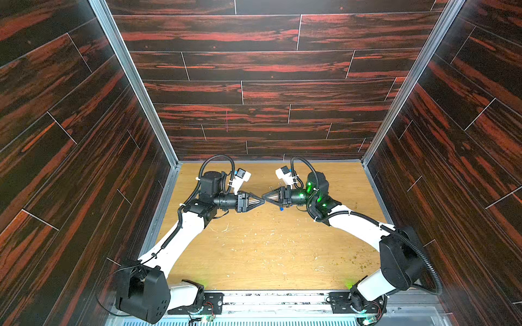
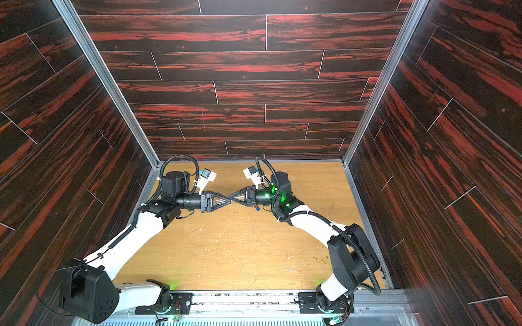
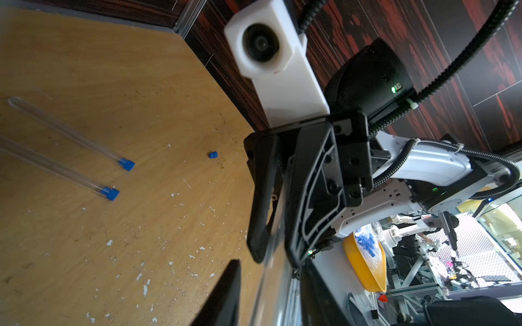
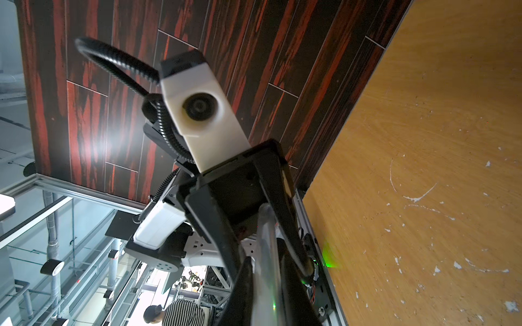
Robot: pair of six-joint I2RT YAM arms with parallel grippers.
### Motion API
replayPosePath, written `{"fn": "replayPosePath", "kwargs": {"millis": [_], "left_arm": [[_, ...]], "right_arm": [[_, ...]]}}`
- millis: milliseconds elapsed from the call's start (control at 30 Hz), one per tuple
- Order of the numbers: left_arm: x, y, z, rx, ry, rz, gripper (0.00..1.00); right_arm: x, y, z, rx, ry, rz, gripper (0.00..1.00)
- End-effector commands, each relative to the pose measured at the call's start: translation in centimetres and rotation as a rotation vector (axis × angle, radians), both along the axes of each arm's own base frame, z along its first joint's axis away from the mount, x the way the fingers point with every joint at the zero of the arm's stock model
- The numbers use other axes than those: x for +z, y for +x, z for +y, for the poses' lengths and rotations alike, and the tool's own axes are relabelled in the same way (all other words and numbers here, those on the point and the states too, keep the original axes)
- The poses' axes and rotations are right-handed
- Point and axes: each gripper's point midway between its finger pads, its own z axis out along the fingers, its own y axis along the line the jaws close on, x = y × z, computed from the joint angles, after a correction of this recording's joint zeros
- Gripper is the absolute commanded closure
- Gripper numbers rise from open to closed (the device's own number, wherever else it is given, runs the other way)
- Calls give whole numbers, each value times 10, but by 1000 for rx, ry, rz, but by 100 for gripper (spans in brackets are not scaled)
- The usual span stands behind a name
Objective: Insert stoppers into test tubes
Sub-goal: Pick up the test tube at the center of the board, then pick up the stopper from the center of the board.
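My two grippers meet tip to tip above the middle of the table. My right gripper [image 4: 267, 256] is shut on a clear test tube [image 4: 265, 234]. The tube runs on between the fingers of my left gripper [image 3: 269, 282], which stand a little apart from it, open. Its rounded end [image 4: 264, 210] sits deep in the left gripper; its other end is hidden. Two more test tubes [image 3: 65, 132] [image 3: 48, 163] lie side by side on the table, each with a blue stopper [image 3: 127, 164] [image 3: 110, 193] in its end. One loose stopper [image 3: 213, 154] [image 1: 281, 209] lies below my right gripper [image 1: 264, 196].
The wooden table [image 1: 268, 254] is strewn with pale debris specks and scratch marks. Dark wood-patterned walls close it in at the left, right and back. A metal rail [image 1: 274, 299] with both arm bases runs along the front edge.
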Motion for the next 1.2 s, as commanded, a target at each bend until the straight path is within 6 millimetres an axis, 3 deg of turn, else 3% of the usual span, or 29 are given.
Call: {"fn": "replayPosePath", "kwargs": {"millis": [0,533,700,933,1167], "left_arm": [[6,-3,-2,-11,-5,-30,70],[8,-1,0,-1,3,-27,86],[1,0,0,1,12,-37,86],[-9,0,9,12,43,-54,87],[-13,9,29,79,71,-88,90]], "right_arm": [[-5,7,1,-34,-2,14,98],[-8,2,0,-16,-17,19,97],[-7,2,-4,-26,-44,-6,81],[-8,13,-39,-147,-144,-61,57],[-18,19,-84,-282,-302,-113,49]]}}
